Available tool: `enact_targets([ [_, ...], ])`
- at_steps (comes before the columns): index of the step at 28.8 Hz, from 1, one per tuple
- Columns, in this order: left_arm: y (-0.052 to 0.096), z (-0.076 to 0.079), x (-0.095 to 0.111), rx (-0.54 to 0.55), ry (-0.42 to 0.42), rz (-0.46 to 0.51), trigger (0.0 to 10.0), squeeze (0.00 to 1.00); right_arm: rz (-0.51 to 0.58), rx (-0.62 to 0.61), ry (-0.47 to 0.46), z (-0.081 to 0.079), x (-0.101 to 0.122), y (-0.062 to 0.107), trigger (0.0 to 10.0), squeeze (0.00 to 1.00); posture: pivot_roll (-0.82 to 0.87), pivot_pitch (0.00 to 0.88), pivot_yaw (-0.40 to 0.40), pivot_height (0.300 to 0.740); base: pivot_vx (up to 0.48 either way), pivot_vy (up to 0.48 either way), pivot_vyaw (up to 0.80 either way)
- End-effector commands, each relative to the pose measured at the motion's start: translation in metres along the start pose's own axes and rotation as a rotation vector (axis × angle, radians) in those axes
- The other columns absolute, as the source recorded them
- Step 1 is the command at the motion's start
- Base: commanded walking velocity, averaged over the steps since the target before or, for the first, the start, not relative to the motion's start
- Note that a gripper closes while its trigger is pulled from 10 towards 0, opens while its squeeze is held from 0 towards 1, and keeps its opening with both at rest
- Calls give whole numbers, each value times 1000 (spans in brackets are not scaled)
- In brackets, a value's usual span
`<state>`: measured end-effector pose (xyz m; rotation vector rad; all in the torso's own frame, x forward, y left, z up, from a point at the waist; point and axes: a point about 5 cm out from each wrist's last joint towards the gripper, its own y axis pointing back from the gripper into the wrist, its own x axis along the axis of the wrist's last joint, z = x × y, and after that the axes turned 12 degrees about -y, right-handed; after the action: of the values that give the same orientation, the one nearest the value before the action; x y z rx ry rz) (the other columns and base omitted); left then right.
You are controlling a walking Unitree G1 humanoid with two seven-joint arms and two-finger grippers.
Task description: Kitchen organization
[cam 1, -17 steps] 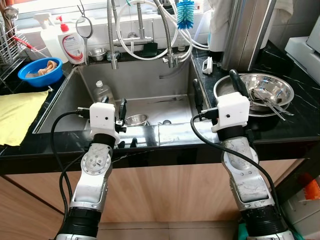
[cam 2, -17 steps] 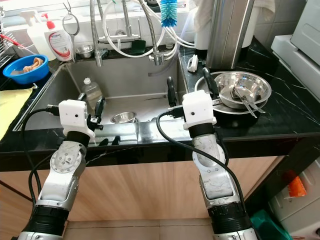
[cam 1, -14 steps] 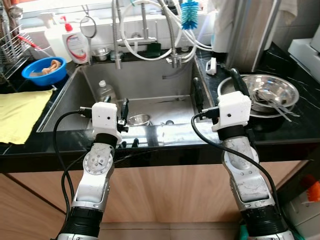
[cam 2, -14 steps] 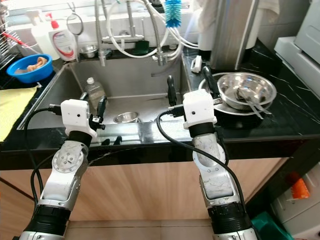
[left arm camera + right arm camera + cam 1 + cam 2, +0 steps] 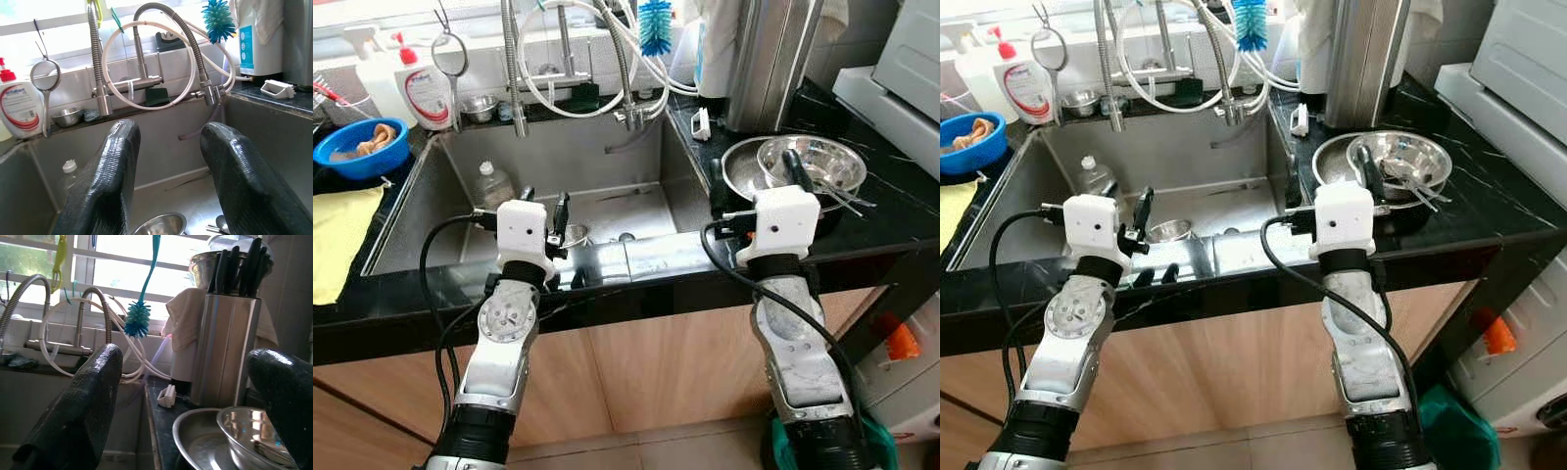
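1. Steel bowls (image 5: 808,162) with utensils lying in them sit nested on the black counter (image 5: 901,220), just right of the sink (image 5: 460,186); they look like the likeliest things to tidy.
2. Inside the sink lie a small steel bowl (image 5: 574,234), near the front wall, and a clear plastic bottle (image 5: 493,184) further back on the left.
3. Right pincer (image 5: 195,406) hovers over the counter's front edge just before the nested bowls, its fingers (image 5: 78,416) spread wide and holding nothing.
4. Left pincer (image 5: 168,181) hangs above the sink's front rim, fingers moderately apart and empty, pointing toward the small bowl and the taps (image 5: 127,85).
5. My judgement: this is the approach step, with nothing grasped yet and both arms lined up on separate targets.
6. Next move probably calls for the right pincer to reach forward and lower over a bowl rim, taking care the loose utensils do not slide out when it lifts.
7. A blue bowl (image 5: 352,152) and a yellow cloth (image 5: 333,245) rest on the counter at far left, well apart from either pincer.
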<state>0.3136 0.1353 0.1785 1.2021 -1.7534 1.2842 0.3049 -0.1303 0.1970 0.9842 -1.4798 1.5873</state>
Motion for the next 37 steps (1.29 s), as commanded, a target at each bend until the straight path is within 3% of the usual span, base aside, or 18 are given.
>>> enact_targets([
  [1, -1, -2, -1, 3, -1, -2, 10000, 0, 24, 13, -2, -4, 7, 0, 10000, 0, -204, 0, 82, 740, 0, 0, 0],
  [8, -1, -2, -1, 2, -1, -2, 10000, 0, 23, 12, 0, -4, 7, 0, 10000, 0, -204, 0, 82, 740, 0, 0, 0],
  [15, -1, -3, -2, 11, 7, -8, 10000, 0, 17, 50, 43, -10, 7, 2, 10000, 0, -208, 0, 78, 740, 0, 0, -738],
  [18, -4, 0, -1, 11, 72, -18, 10000, 0, 27, 72, 47, -14, 8, 0, 10000, 0, -205, 0, 77, 740, 0, 215, -669],
  [22, -5, -2, 2, 20, 32, 8, 10000, 0, 50, 78, 59, -17, 12, -4, 10000, 0, -202, 0, 77, 740, 0, 382, -325],
  [29, -5, -2, 1, 18, 35, 4, 10000, 0, 39, 69, 42, -16, 12, -5, 10000, 0, -205, 0, 78, 740, 0, 71, 0],
  [37, -6, -2, 2, 8, 26, 11, 10000, 0, 41, 46, 51, -12, 12, -3, 10000, 0, -212, 0, 82, 740, 0, 305, -646],
])
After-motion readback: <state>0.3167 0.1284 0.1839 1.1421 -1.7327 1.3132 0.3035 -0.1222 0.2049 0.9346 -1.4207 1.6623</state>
